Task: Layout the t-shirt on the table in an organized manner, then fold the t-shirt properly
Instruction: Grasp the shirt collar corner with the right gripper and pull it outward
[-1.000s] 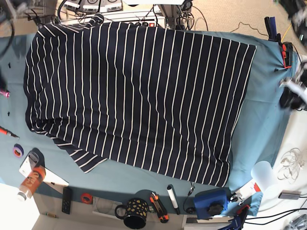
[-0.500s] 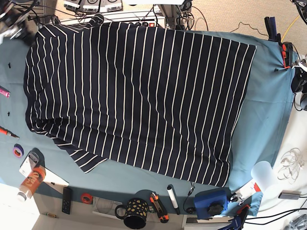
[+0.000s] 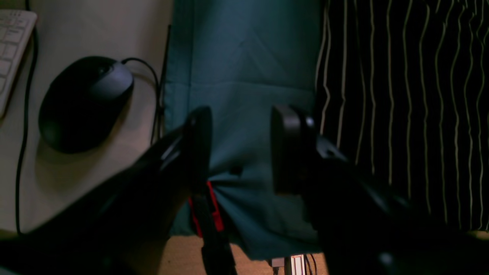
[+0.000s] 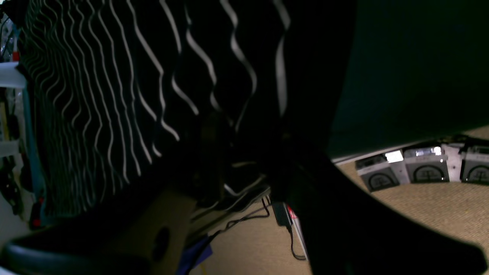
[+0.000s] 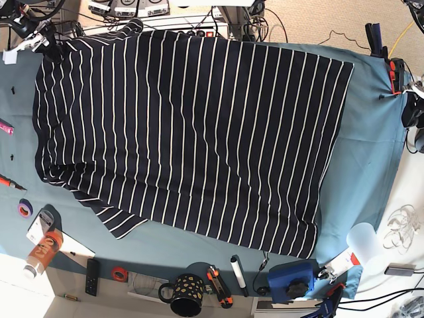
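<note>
Shirt: the t-shirt (image 5: 192, 132) is soft, dark navy with thin white stripes, lying spread nearly flat across the middle of the bench, a sleeve poking out at the lower left edge in the base view.
Bench: wide top under a plain teal cloth (image 5: 371, 152); the cloth puckers where a red-and-black clamp (image 3: 208, 206) pinches its edge.
Left jaws: the left gripper (image 3: 240, 149) hangs over bare teal cloth just beside the shirt's hem, its two black jaws standing wide with nothing between them.
Right jaws: the right gripper (image 4: 244, 164) is at the shirt's far corner by the bench edge; its view is too dark, so I cannot tell whether it is gripping the fabric.
Mug: one black mug with yellow spots (image 5: 184, 293) at the near edge; I can't see inside it.
Tape: two small rolls, one purple (image 5: 25, 209), one red (image 5: 119, 273).
Mouse: one rounded black mouse (image 3: 84, 101), corded, on the pale desk beside the cloth.
Floor: rough beige carpet (image 4: 420, 214) with three grey boxes (image 4: 424, 170) in a row.
</note>
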Action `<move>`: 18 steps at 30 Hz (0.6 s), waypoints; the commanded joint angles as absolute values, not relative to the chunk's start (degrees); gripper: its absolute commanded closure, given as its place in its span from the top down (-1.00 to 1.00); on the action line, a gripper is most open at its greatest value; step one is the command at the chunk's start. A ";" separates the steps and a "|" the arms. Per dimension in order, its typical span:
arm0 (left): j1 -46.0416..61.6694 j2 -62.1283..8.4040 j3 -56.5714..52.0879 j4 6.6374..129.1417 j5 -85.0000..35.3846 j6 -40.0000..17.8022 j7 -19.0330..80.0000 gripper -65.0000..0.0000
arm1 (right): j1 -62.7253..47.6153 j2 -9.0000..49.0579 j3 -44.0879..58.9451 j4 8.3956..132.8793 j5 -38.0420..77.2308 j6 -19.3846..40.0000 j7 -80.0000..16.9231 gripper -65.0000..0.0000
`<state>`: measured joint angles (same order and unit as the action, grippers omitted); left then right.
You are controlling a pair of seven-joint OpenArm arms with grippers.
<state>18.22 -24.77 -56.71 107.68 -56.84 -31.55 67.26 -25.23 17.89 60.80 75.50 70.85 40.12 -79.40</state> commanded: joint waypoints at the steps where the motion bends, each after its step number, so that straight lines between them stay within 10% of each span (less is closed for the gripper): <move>1: 18.09 -26.02 -57.19 108.66 -57.95 -31.64 65.95 -0.27 | -25.69 18.59 61.12 76.09 69.60 40.00 -80.00 -0.63; 4: 18.11 -26.02 -57.19 108.66 -57.91 -31.66 66.02 -0.27 | -25.69 18.74 61.12 76.79 70.48 40.00 -80.00 -1.00; 18: 18.41 -26.00 -57.19 108.66 -57.89 -33.10 66.67 -0.27 | -14.85 20.10 61.17 90.43 56.75 40.00 -74.00 -1.00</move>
<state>18.26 -24.77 -56.71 107.72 -56.86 -32.93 67.53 -15.09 18.22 60.73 89.56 54.72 40.01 -75.72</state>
